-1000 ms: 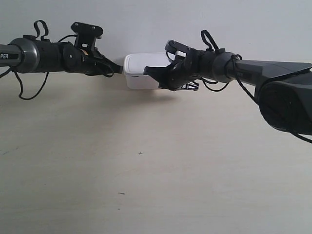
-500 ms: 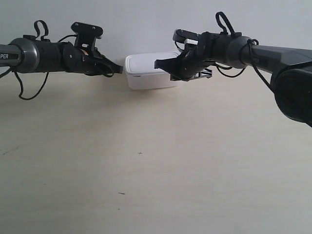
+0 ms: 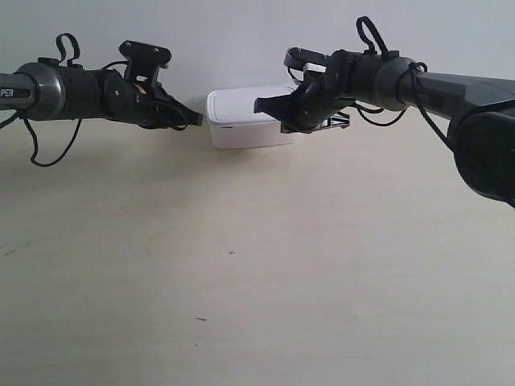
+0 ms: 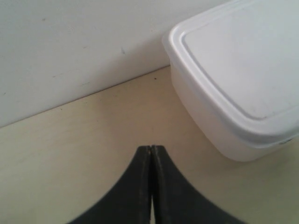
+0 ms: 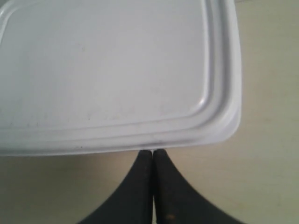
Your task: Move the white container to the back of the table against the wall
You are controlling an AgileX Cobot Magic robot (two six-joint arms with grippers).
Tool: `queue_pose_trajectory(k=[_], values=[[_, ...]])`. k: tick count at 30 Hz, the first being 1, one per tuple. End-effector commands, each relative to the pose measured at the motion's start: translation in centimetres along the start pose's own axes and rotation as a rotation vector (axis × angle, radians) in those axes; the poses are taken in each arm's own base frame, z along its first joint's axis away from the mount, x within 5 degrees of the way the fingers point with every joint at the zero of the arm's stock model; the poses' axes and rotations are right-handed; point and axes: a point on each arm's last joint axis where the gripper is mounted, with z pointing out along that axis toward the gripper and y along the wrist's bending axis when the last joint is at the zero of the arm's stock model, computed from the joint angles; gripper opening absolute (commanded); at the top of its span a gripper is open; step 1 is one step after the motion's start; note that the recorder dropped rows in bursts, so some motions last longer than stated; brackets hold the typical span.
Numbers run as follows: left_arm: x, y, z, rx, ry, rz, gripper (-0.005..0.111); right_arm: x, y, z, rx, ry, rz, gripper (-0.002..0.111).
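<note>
Fingers, left gripper: clenched on nothing, tips hanging just beside the white container, not touching it.
Fingers, right gripper: pressed together too and empty, tips right at the lid's rim; touching or a hair above, I cannot tell.
Just changed: a second ago the arm at the exterior view's right was low in front of the box. Now it's up at lid height, and it has barely stirred in the last half second. The box hasn't budged either.
Meaning: the pushing looks finished; I'd call the task all but done.
Container now: at the back of the table, by the wall, its rear corner at the seam.
Edges: the wall blocks any further travel backward.
Open room: a wide stretch of tabletop toward the camera, where both arms could back off.
</note>
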Motion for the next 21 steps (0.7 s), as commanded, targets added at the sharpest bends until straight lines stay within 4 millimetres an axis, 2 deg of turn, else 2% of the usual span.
queue_pose_trajectory(k=[1, 8, 13, 18, 21], values=[[-0.5, 0.1, -0.3, -0.004, -0.014, 0.003, 0.0, -1.0, 0.2, -0.9, -0.007, -0.03, -0.03, 0.0], [-0.4, 0.1, -0.3, -0.001, -0.005, 0.027, 0.0, -0.2, 0.1, -0.9, 0.004, 0.052, -0.08, 0.0], [-0.2, 0.1, -0.3, 0.004, 0.015, 0.033, 0.0, 0.0, 0.2, -1.6, 0.0, 0.123, -0.191, 0.0], [-0.1, 0.1, -0.3, 0.006, 0.02, 0.033, 0.0, -2.2, 0.7, -4.8, -0.006, 0.078, -0.265, 0.0], [-0.2, 0.0, -0.4, 0.007, 0.023, 0.034, 0.0, -3.7, 0.1, -7.4, 0.004, 0.081, -0.28, 0.0]])
